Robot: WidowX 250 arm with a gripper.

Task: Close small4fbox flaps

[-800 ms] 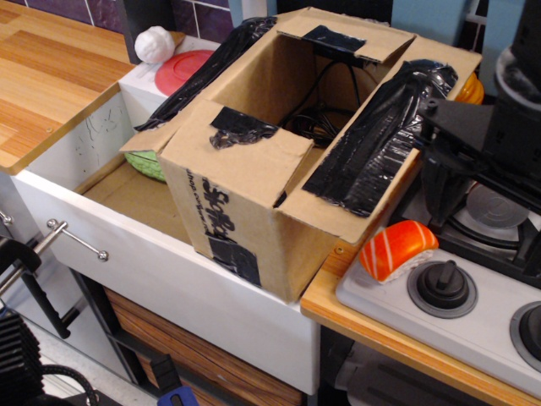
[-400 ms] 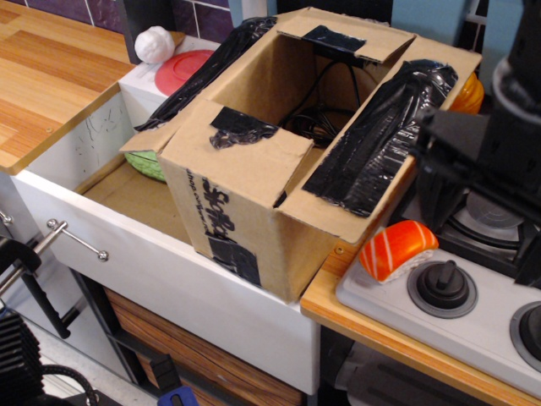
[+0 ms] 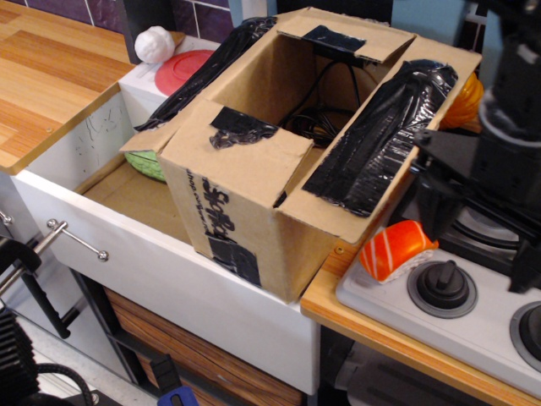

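The small4fbox (image 3: 254, 216) is a brown cardboard box with black printed marks on its front, standing in the white sink. Its flaps are open. The right long flap (image 3: 380, 135), covered in black tape, leans out to the right. The left long flap (image 3: 211, 68) hangs out to the left. The near short flap (image 3: 249, 148) and the far short flap (image 3: 338, 38) each carry a black tape piece. Black cables (image 3: 317, 118) lie inside. My black gripper (image 3: 478, 262) is over the stove, just right of the right long flap, with its fingers apart and empty.
An orange-and-white toy sushi (image 3: 397, 248) lies on the stove (image 3: 473, 326) beside a black knob (image 3: 442, 286). A red plate (image 3: 182, 69), a white ball (image 3: 155, 44) and a green bowl (image 3: 145, 165) lie left of the box. The sink front carries a metal handle (image 3: 76, 239).
My gripper has sunk a little lower beside the right long flap. The box and its flaps have not moved.
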